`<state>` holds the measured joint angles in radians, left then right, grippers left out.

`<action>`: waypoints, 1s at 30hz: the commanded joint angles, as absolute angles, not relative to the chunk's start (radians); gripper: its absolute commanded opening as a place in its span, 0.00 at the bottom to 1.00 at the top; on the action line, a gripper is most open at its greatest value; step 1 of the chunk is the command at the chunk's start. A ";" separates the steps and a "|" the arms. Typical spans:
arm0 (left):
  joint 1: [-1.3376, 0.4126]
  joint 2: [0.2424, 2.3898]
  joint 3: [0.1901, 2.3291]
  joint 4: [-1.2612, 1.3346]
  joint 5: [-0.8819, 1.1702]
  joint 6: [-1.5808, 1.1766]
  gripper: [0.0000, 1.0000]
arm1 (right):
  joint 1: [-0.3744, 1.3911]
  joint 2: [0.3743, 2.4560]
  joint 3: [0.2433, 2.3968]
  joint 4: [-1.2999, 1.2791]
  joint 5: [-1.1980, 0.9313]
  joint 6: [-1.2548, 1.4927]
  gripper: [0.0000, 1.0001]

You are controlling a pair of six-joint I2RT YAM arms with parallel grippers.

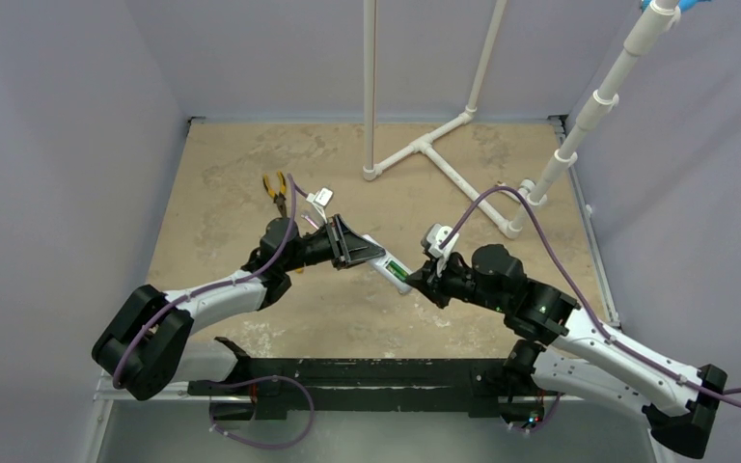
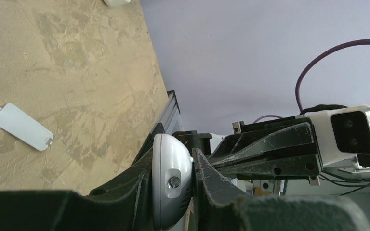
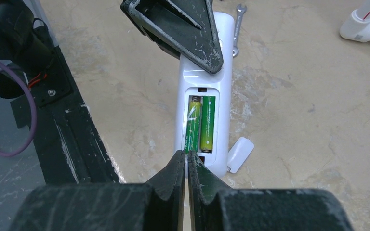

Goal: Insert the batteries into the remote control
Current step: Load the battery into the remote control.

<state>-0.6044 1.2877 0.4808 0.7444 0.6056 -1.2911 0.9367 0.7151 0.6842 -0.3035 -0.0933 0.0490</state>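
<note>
A: Remote control [image 3: 207,79]?
B: Clamped in left gripper [image 1: 355,248], bay [image 3: 200,90] upward, steadied for loading.
A: Batteries [image 3: 192,127]?
B: Both in bay; closed right gripper [image 3: 186,166] apparently touching one's end, likely seating it.

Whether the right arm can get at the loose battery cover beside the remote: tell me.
Probably yes. The battery cover lies uncovered close to the right gripper, with nothing between; its jaws are shut, so they must open first.

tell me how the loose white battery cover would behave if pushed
The battery cover looks thin and flat, so probably light and apt to slide, not roll. Lying flush on the table, its edges may be hard to pinch.
</note>
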 commanded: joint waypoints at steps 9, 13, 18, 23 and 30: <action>-0.608 1.283 0.522 0.813 0.613 -1.302 0.00 | 0.937 0.743 0.699 -0.279 -0.098 0.066 0.05; -0.608 1.284 0.524 0.812 0.612 -1.302 0.00 | 0.937 0.749 0.700 -0.279 -0.101 0.063 0.05; -0.607 1.285 0.522 0.815 0.615 -1.301 0.00 | 0.938 0.755 0.701 -0.271 -0.100 0.063 0.05; -0.609 1.285 0.521 0.817 0.614 -1.304 0.00 | 0.938 0.770 0.707 -0.263 -0.107 0.062 0.05; -0.607 1.283 0.520 0.817 0.614 -1.302 0.00 | 0.937 0.788 0.710 -0.248 -0.116 0.061 0.05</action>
